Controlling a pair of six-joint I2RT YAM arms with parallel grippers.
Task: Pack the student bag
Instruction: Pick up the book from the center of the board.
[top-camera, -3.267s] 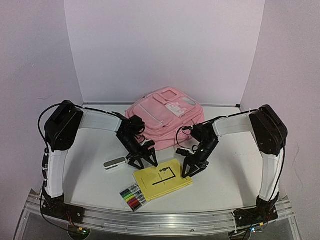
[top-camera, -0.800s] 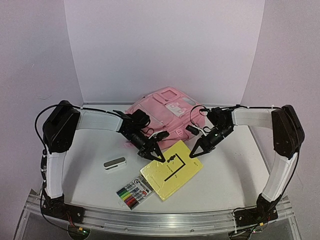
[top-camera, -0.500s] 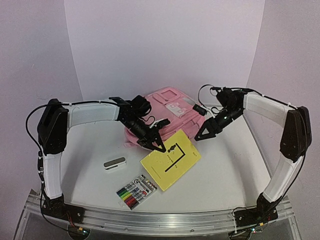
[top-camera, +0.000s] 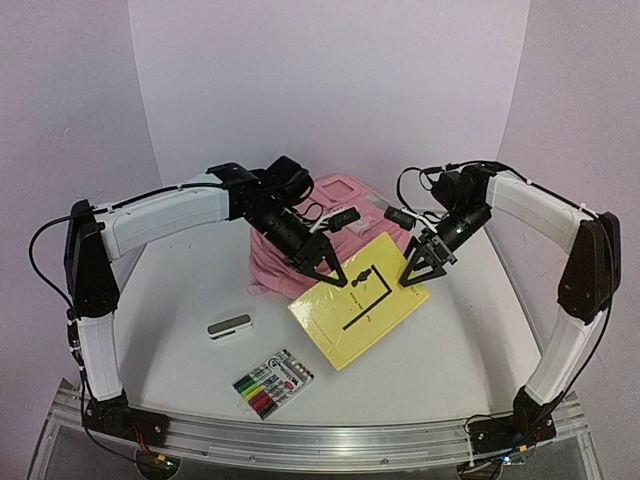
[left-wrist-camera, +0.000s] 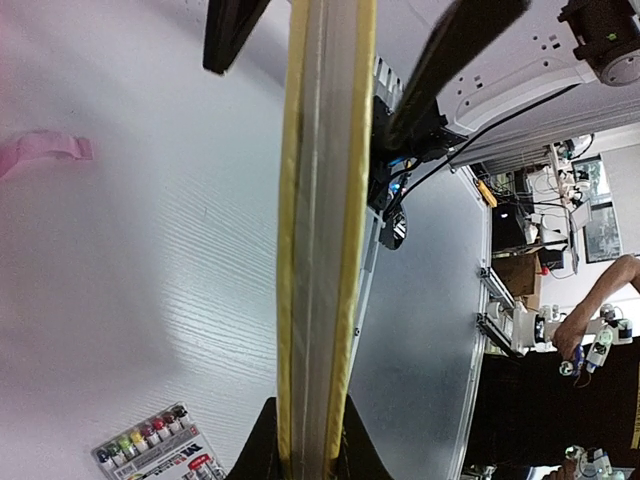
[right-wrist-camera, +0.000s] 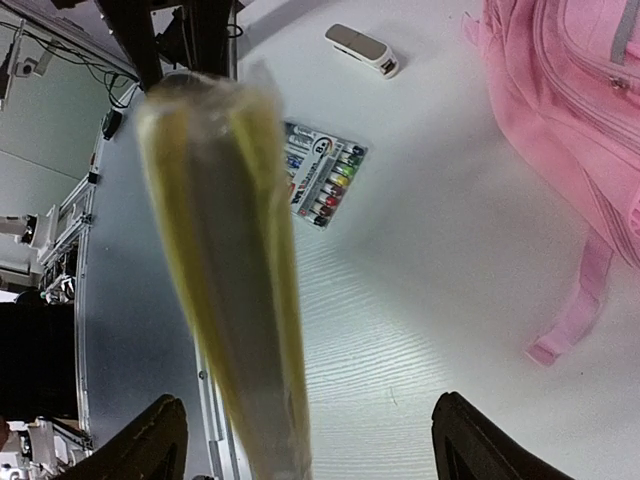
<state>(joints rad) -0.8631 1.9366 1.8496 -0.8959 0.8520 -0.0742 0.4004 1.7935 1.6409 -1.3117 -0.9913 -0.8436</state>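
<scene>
- Now, the soft pink fabric backpack lies at the back middle of the white table, partly behind the left arm.
- Just in front of it, the flat yellow book hangs tilted above the table.
- The left gripper is clenched on the book's upper edge.
- The right gripper is spread wide, its fingers straddling the book's right corner.
- Nearer us lie a small white-and-grey oblong object and a pack of coloured markers.

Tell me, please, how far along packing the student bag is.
Done: nothing visibly packed. In hand: the left gripper is shut on the yellow notebook, lifted near the student bag; the right gripper straddles its other edge, open. Left: the notebook, the marker pack and the small white device on the table need to go in.
</scene>
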